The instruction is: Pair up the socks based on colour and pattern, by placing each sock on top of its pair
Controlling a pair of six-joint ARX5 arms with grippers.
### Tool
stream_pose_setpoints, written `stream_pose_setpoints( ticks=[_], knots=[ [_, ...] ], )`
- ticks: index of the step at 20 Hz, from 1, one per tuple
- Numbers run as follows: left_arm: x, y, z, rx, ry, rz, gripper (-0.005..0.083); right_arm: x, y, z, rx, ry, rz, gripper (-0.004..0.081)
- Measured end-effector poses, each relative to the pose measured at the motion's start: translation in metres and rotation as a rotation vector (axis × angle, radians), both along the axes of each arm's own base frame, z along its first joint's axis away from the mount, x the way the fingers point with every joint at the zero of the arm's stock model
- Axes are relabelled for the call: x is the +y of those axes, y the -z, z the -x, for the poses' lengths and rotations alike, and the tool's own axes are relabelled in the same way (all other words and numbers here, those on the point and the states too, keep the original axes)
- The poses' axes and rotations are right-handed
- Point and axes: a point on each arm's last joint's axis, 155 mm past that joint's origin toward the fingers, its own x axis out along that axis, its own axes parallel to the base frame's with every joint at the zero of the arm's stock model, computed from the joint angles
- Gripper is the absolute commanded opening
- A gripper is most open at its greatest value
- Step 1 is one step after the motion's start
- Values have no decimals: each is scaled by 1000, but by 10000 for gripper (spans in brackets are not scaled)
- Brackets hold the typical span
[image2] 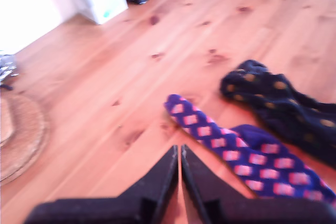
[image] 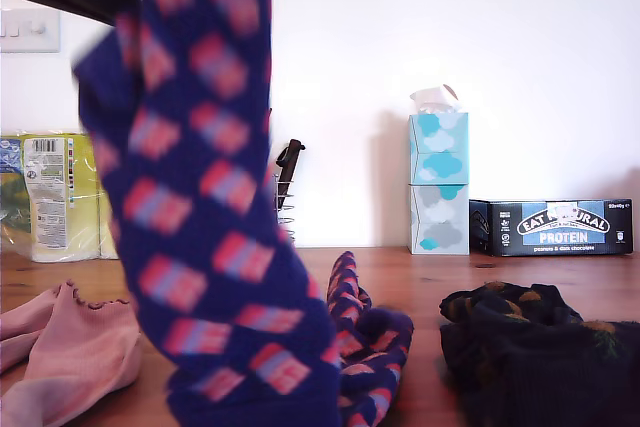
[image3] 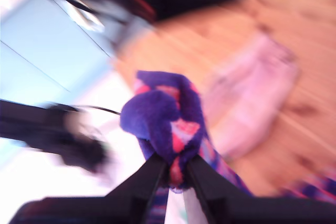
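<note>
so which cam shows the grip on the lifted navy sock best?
The second wrist view: my second gripper is shut on the navy sock, bunched between its fingers. The exterior view shows that sock hanging, its top cut off by the frame. The first wrist view shows only the other navy sock on the table.

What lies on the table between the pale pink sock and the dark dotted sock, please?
In the exterior view, the navy diamond-patterned sock lies between the pale pink sock and the dark dotted sock; its match hangs from my second gripper.

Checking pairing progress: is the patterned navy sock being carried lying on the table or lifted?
Lifted. The navy sock hangs from my second gripper, whose jaws pinch its end, above its match.
</note>
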Motion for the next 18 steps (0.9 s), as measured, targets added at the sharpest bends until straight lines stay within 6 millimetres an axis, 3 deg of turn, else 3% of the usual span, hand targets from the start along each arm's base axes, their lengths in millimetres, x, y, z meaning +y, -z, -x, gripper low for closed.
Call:
stream_pose_setpoints(
  ticks=[2,5,8,15,16,18],
  knots=[
    [7,0,-5,2,-33,0,-22,-17,15,-29,-27,62,48,-12],
    [10,0,-7,3,-47,1,-22,-46,16,-70,-103,153,90,-13],
    [10,0,-7,3,-47,1,-22,-65,31,-100,-115,196,133,-13],
    [10,0,-7,3,-47,1,-22,-49,91,-136,-89,171,214,-8],
    [10,0,-7,3,-47,0,-22,-51,98,-143,-114,181,246,25],
    [10,1,-6,7,-47,-1,-22,-57,108,-156,-147,206,290,174]
  ],
)
